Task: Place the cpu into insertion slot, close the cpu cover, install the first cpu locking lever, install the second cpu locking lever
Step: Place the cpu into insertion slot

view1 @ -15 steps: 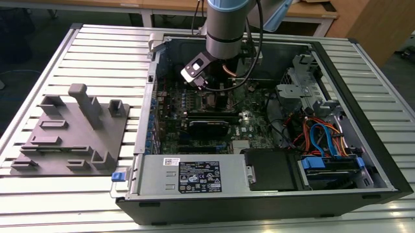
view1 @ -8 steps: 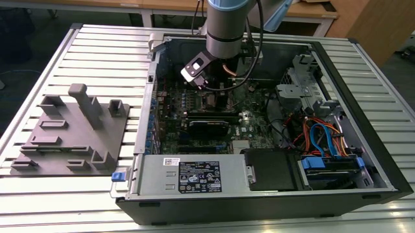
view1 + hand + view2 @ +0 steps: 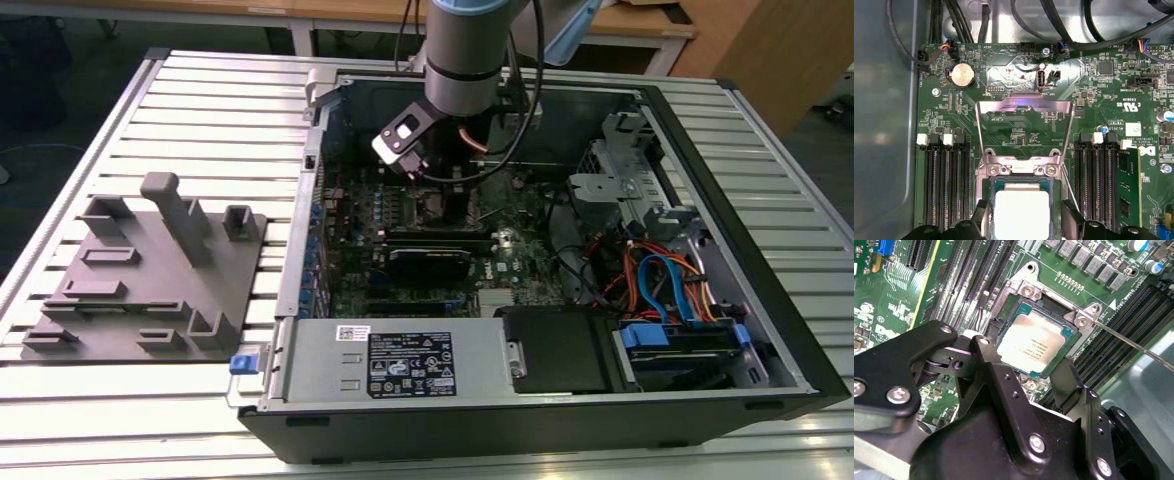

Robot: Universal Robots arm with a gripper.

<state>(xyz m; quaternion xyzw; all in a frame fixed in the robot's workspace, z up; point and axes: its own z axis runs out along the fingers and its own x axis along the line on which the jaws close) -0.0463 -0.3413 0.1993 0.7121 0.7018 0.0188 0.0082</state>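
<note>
Already the first step looks done. Nearest the wrist cameras, the gripper (image 3: 1026, 359) is part open and holds nothing. Its two black fingers (image 3: 990, 357) stand one at each side of the chip (image 3: 1021, 212), apart from it. The chip lies flat, silver face up, inside the square socket (image 3: 1055, 197). It seems fully seated, though its near edge is hidden behind the fingers. Just beyond, the cover (image 3: 1024, 106) is still swung back, its windowed frame tipped away from the socket over the green board (image 3: 944, 115), so closing it is left to do. One thin lever (image 3: 1134, 342) juts out free beside the socket, not latched; the other cannot be picked out. Farther off, in the exterior view, the arm (image 3: 461, 60) reaches down into the open computer case (image 3: 534, 430). The case rests on a slatted table (image 3: 134, 420), with a grey tray (image 3: 134, 270) of fixtures at the exterior view's left.
</note>
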